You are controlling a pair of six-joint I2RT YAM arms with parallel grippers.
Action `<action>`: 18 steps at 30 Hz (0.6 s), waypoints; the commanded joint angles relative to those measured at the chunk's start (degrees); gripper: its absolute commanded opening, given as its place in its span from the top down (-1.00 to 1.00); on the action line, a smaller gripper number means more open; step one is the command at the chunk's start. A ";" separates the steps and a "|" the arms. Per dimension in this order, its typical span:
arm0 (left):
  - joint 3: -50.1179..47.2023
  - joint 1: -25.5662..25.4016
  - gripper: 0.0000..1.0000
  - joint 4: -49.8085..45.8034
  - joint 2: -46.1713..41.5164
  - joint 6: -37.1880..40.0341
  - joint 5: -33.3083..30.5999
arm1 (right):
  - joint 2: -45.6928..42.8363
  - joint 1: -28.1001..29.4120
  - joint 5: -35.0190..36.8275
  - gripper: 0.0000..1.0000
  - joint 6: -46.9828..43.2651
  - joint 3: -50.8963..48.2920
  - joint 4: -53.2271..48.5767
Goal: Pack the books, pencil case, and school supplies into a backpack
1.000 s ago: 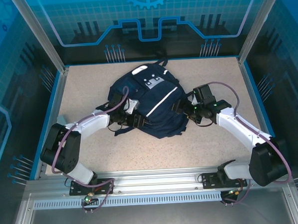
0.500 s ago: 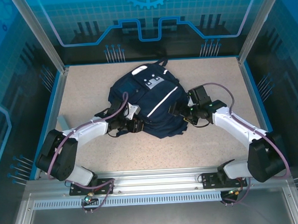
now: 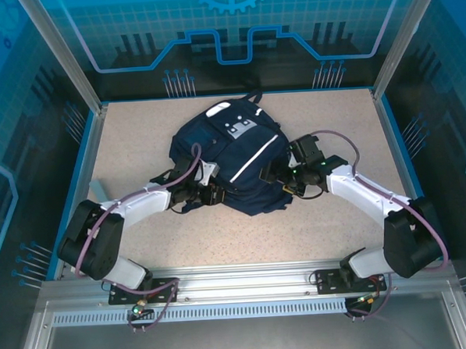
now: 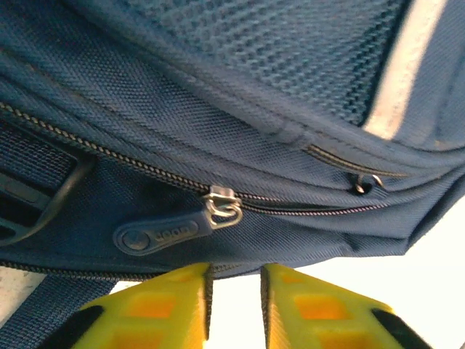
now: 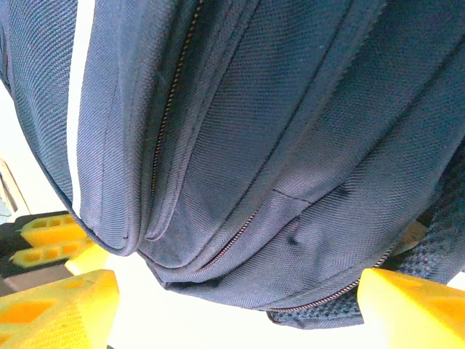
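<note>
Navy fabric with a white stripe (image 3: 257, 156): backpack (image 3: 227, 139), flat near the middle of the speckled worktop (image 3: 137, 132), loop (image 3: 252, 98) at the far end, bottom end toward the arm bases. No books to be seen.

Left tool (image 3: 213, 194) at the near-left edge of the backpack, low over the worktop. In the left wrist view, yellow fingers (image 4: 156, 305) released, with only a narrow gap between them, grasping nothing. Just above that gap, a metal slider (image 4: 224, 206) on a zip line, with a navy pull tab (image 4: 156, 234) lying flat to its left against the fabric. Fingers close below the tab, apart from it. A black strap (image 4: 29, 196) at the left edge of the same view. Whether this zip is done up: cannot tell.

Right tool (image 3: 284, 180) at the near-right edge of the backpack, facing the left one across the bottom end. In the right wrist view, fingers (image 5: 58, 305) spread wide, released, with the rounded bottom corner of the backpack hanging between them. Contact with the fabric: cannot tell.
</note>
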 commanded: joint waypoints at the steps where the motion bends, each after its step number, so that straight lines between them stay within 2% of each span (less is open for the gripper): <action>1: 1.51 -0.19 0.65 1.19 1.00 -0.38 -0.38 | 0.78 1.05 -0.77 -0.72 0.35 1.47 0.12; 6: 0.15 -0.21 0.91 1.29 -1.91 -0.42 -0.43 | 2.41 2.15 -1.36 -0.68 0.72 1.61 0.96; 9: -1.20 -0.77 0.99 1.53 -4.62 -1.05 -0.74 | 4.38 3.61 -2.54 -0.56 1.76 1.62 2.87; 18: -6.23 -6.90 1.00 7.77 -8.81 -8.81 -1.92 | 11.19 8.41 -3.51 -0.08 4.96 3.05 9.98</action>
